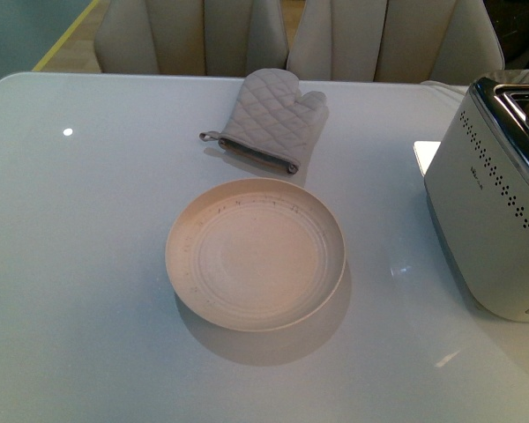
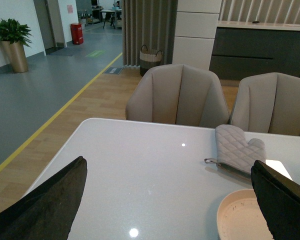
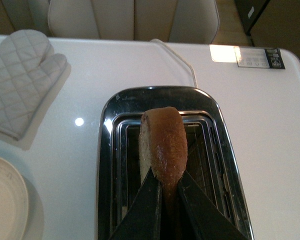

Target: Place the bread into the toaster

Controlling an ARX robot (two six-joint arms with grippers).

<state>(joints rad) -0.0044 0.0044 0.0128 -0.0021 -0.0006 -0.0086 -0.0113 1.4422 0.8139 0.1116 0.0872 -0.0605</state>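
bread (image 3: pixel 162 135), golden-crusted, pinched on edge in right gripper (image 3: pixel 167 175) over glossy chrome toaster (image 3: pixel 107 150); left gripper (image 2: pixel 167 165) agape

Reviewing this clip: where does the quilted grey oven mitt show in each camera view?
Front view: quilted grey oven mitt at the far side of the white table, just beyond the round cream plate.
Left wrist view: mitt between plate and beige chairs.
Right wrist view: mitt beside the chrome-topped toaster, near the plate.
Shared landmark: the plate.
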